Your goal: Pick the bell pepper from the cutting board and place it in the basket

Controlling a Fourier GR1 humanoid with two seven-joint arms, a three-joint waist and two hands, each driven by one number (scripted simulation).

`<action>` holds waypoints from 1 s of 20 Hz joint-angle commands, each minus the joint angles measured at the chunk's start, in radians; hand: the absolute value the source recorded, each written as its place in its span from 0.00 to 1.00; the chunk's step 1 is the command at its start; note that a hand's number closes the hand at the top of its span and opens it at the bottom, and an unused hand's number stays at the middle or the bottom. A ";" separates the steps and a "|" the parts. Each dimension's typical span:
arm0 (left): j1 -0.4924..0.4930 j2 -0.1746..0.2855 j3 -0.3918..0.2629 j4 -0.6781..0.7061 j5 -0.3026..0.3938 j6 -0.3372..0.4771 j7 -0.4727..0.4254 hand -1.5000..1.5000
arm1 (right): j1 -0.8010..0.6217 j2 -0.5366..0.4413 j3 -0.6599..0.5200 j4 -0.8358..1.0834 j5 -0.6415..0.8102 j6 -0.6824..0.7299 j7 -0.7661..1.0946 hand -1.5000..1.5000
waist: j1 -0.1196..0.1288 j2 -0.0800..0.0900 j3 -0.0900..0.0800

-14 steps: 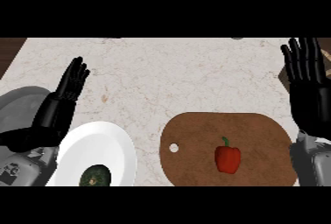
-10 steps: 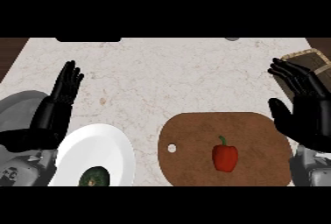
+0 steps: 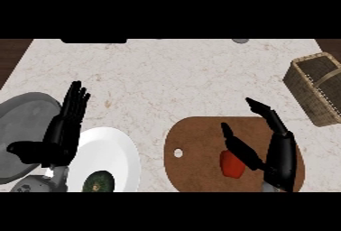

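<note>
The bell pepper [image 3: 231, 164] lies on the brown cutting board [image 3: 193, 144], right of the board's small hole. The right hand [image 3: 283, 155] hangs over the board's right part, open, its fingers bent, pointing up and over to the left, the thumb spread wide. The thumb crosses the pepper's top edge; it may be touching the pepper, but this view does not settle it. Nothing is curled round the pepper. The wicker basket [image 3: 318, 88] stands on the counter [image 3: 173, 81] at the right edge, well apart from the board. The left hand [image 3: 63, 131] rests open at the left, fingers up, beside a white plate [image 3: 113, 149] that bears a dark green item [image 3: 99, 182]
</note>
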 commanded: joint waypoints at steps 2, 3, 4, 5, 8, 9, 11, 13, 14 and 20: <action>0.016 -0.010 0.004 0.008 -0.003 0.013 -0.003 0.50 | 0.053 0.044 0.032 0.043 0.286 -0.225 0.215 0.00 | -0.015 0.000 -0.004; 0.038 -0.002 0.009 -0.004 0.000 0.014 -0.006 0.50 | 0.092 0.044 0.001 0.060 0.352 -0.218 0.256 0.00 | -0.016 -0.003 -0.005; 0.026 0.002 0.021 0.010 0.004 0.016 0.003 0.50 | 0.125 0.045 -0.025 0.067 0.405 -0.204 0.283 0.00 | -0.041 -0.001 -0.009; 0.035 -0.004 0.012 0.013 -0.001 0.013 -0.010 0.50 | 0.134 0.045 -0.048 0.072 0.453 -0.200 0.327 0.00 | -0.044 0.002 -0.011; 0.038 -0.003 0.019 0.013 -0.005 0.024 -0.010 0.50 | 0.178 0.045 -0.083 0.041 0.575 -0.116 0.453 0.00 | -0.054 0.003 -0.015; 0.040 0.002 0.018 -0.003 -0.010 0.025 -0.012 0.50 | 0.201 0.045 -0.092 0.035 0.610 -0.070 0.496 0.00 | -0.050 0.000 -0.014; 0.044 0.004 0.026 -0.003 -0.001 0.024 -0.005 0.50 | 0.254 0.046 -0.073 0.020 0.674 0.030 0.569 0.00 | -0.048 0.001 -0.014; 0.036 0.004 0.025 -0.016 0.006 0.020 0.005 0.50 | 0.262 0.046 -0.047 -0.025 0.702 0.143 0.647 0.00 | -0.037 0.000 -0.014; 0.027 -0.012 0.011 -0.016 -0.006 0.031 0.002 0.50 | 0.273 0.046 -0.023 -0.035 0.731 0.204 0.683 0.00 | -0.037 0.003 -0.012; 0.043 -0.015 -0.007 -0.018 -0.007 0.011 -0.003 0.50 | 0.196 0.046 0.154 -0.228 0.753 0.507 0.987 0.00 | 0.008 0.000 -0.006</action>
